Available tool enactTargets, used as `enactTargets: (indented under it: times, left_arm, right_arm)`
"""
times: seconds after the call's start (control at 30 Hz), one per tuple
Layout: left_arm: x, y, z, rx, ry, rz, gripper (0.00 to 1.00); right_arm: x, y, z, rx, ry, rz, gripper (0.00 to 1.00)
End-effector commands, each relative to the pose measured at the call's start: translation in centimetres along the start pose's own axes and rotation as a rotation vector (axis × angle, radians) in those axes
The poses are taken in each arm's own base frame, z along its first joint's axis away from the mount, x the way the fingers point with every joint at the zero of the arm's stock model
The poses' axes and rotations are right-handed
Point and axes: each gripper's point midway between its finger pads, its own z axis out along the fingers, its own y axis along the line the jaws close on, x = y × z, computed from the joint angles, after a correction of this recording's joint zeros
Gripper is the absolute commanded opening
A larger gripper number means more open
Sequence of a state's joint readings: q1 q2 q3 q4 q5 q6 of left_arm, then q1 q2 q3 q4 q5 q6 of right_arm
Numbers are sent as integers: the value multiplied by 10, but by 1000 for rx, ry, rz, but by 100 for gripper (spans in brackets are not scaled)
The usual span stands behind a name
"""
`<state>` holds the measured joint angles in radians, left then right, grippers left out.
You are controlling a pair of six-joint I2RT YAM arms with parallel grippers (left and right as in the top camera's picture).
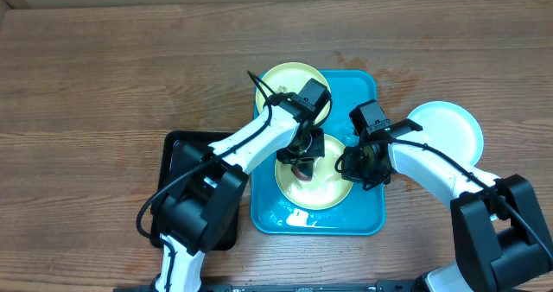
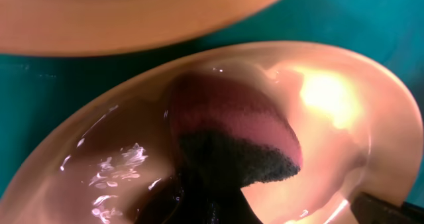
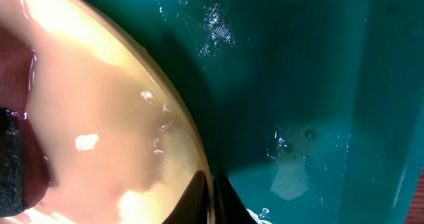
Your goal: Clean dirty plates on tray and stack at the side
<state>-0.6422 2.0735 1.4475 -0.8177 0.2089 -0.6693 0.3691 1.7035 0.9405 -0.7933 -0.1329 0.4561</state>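
Observation:
A yellow-green rimmed plate (image 1: 324,193) lies wet in the turquoise tray (image 1: 367,219). My left gripper (image 1: 304,156) is shut on a pink sponge with a dark scouring face (image 2: 232,128), and the sponge presses on this plate (image 2: 331,98). At the plate's right edge, my right gripper (image 1: 354,164) is shut on the rim, one finger on each side (image 3: 213,197). A second yellow-green plate (image 1: 289,78) sits at the tray's back edge. The light-blue rimmed plate (image 1: 449,128) rests on the table to the right of the tray.
A smaller black tray (image 1: 177,154) sits on the wooden table left of the turquoise one, under my left arm. Water films the turquoise tray floor (image 3: 298,85). The second plate's rim (image 2: 132,18) lies close behind the sponge.

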Motion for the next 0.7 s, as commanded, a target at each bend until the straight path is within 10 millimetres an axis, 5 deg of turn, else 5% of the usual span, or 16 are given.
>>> enactTargets:
  times: [0.0, 0.1, 0.43, 0.5, 0.67]
  left_arm:
    - [-3, 3, 17, 9, 43, -63, 4]
    - [-3, -13, 12, 80, 64, 9, 4]
    - [53, -13, 11, 54, 262, 37, 4]
    - [56, -4, 11, 12, 273, 49, 4]
    - [43, 54, 3, -253, 208, 34, 4]
  right_arm:
    - [0, -19, 5, 91, -17, 15, 4]
    - [0, -19, 5, 91, -17, 15, 4]
    - [0, -19, 5, 91, -17, 15, 4]
    - [0, -19, 5, 91, -16, 15, 4]
    - [0, -20, 5, 93, -14, 16, 4]
